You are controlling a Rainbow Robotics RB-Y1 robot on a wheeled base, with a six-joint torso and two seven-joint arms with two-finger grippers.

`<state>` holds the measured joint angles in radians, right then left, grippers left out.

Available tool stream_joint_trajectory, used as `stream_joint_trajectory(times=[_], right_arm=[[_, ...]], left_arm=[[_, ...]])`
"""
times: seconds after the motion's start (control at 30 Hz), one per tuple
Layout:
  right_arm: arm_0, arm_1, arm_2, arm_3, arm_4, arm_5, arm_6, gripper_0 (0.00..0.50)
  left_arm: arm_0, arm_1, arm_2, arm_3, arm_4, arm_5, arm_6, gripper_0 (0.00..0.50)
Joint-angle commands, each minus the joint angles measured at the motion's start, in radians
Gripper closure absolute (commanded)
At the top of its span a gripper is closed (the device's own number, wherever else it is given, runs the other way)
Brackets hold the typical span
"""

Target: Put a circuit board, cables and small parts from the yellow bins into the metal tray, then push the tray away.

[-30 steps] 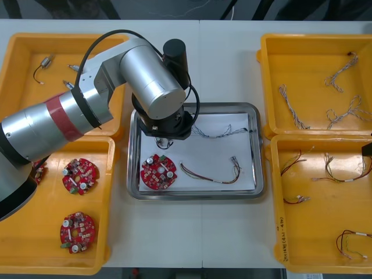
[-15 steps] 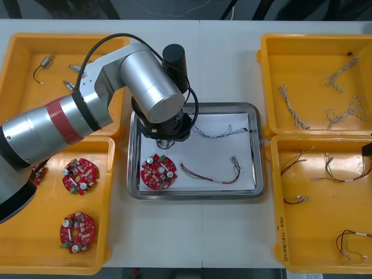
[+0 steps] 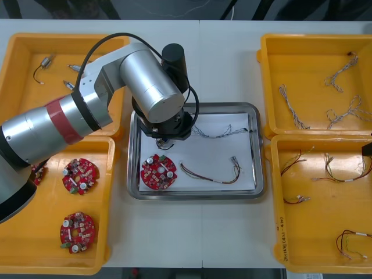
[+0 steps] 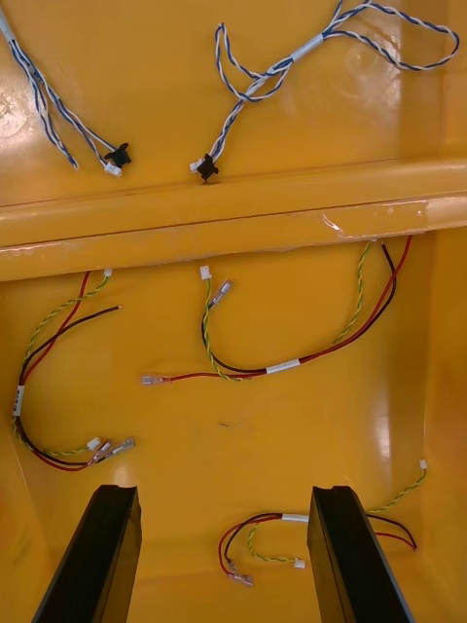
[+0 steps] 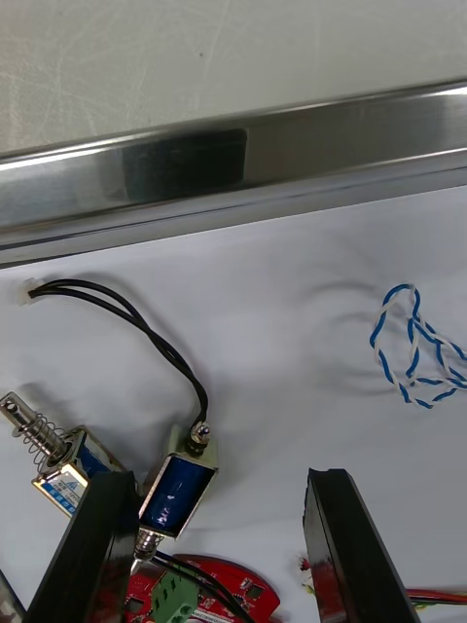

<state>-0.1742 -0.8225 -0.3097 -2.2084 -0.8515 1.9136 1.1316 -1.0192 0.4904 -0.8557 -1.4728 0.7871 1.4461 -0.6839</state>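
Observation:
My left gripper (image 5: pixel 222 479) hangs open over the far left part of the metal tray (image 3: pixel 195 196), its wrist hiding the fingers in the front view. A small metal part (image 5: pixel 179 490) with a blue body and a black lead lies on the tray's white lining, right beside my left finger (image 5: pixel 97 545); a second small metal part (image 5: pixel 53 467) lies just outside that finger. In the tray also lie a red circuit board (image 3: pixel 158 172), a red and yellow cable (image 3: pixel 212 173) and a blue and white cable (image 3: pixel 221 132). My right gripper (image 4: pixel 222 492) stands open above red and yellow cables (image 4: pixel 282 365).
The far left bin (image 3: pixel 23 75) holds small metal parts (image 3: pixel 45 63), the near left bin (image 3: pixel 104 232) more circuit boards (image 3: pixel 77 231). The far right bin (image 3: pixel 267 87) holds blue and white cables (image 3: pixel 349 110), the near right bin (image 3: pixel 278 221) red and yellow ones. The tray's far rim (image 5: pixel 233 175) is close ahead.
My left gripper has opened and let go of the small metal part, which now lies in the tray. The left arm shifted only slightly; the right has not moved.

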Motion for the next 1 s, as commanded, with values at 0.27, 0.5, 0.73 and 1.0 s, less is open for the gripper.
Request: stream_joint_trajectory(times=[0.27,0.5,0.73,1.0], right_arm=[[0.005,0.008,0.011,-0.030,0.002,0.006,0.023,0.000],[0.001,0.006,0.009,-0.030,0.009,0.006,0.028,0.000],[-0.019,0.005,0.009,-0.028,-0.006,0.006,0.028,0.000],[-0.073,-0.046,0.029,-0.028,-0.104,0.006,0.020,0.000]], left_arm=[[0.001,0.033,0.219,-0.113,0.041,0.186,-0.054,0.000],[0.001,0.037,0.359,-0.182,0.050,0.347,-0.085,0.000],[0.002,0.069,0.520,-0.227,0.075,0.474,-0.221,0.000],[0.019,0.145,0.623,-0.271,0.093,0.474,-0.356,0.000]])
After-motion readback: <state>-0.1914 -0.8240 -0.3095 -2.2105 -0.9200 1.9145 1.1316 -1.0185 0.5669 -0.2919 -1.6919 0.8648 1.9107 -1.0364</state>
